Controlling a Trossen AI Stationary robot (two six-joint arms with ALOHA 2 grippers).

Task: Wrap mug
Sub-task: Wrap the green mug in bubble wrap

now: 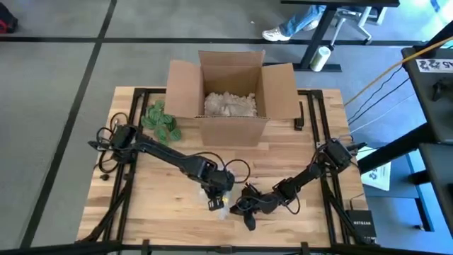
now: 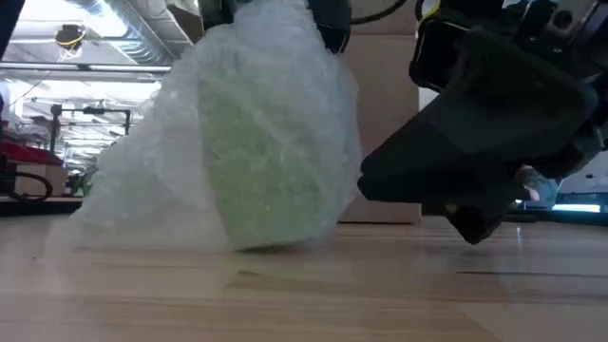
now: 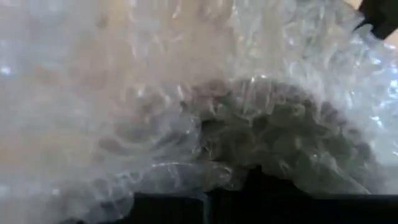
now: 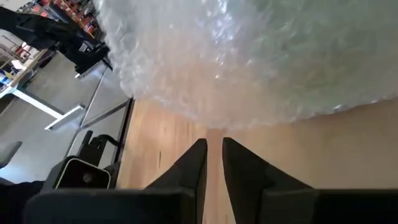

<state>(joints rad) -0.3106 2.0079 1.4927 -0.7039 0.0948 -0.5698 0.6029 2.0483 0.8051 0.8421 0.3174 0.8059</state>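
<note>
A green mug [image 2: 261, 161] stands on the table's near middle under a sheet of clear bubble wrap [image 2: 142, 180], which rises to a peak over it and slopes down to the wood. My left gripper [image 2: 332, 24] comes down onto that peak and is shut on the wrap [image 1: 216, 204]. My right gripper [image 4: 212, 144] is shut, low over the table just right of the bundle, with its fingertips pointing at the wrap's lower edge [image 4: 205, 118]. In the left wrist view the wrap [image 3: 186, 93] fills the picture and hides the fingertips. My left gripper holds the bubble wrap at its gathered top [image 2: 304, 28], coming from above. The wrap drapes from there over the mug, its lower edge on the table. The wrap itself hides the fingertips, so I cannot tell how many layers are held. My right gripper's fingertips [image 4: 198, 149] stand right at the wrap's lower edge; I cannot tell whether they touch it.
An open cardboard box [image 1: 226, 92] with crumpled clear bubble wrap inside stands at the table's far middle. Green pieces [image 1: 161, 122] lie at its left. A small black device [image 1: 361, 227] sits at the near right corner. Bare wood lies near left and right.
</note>
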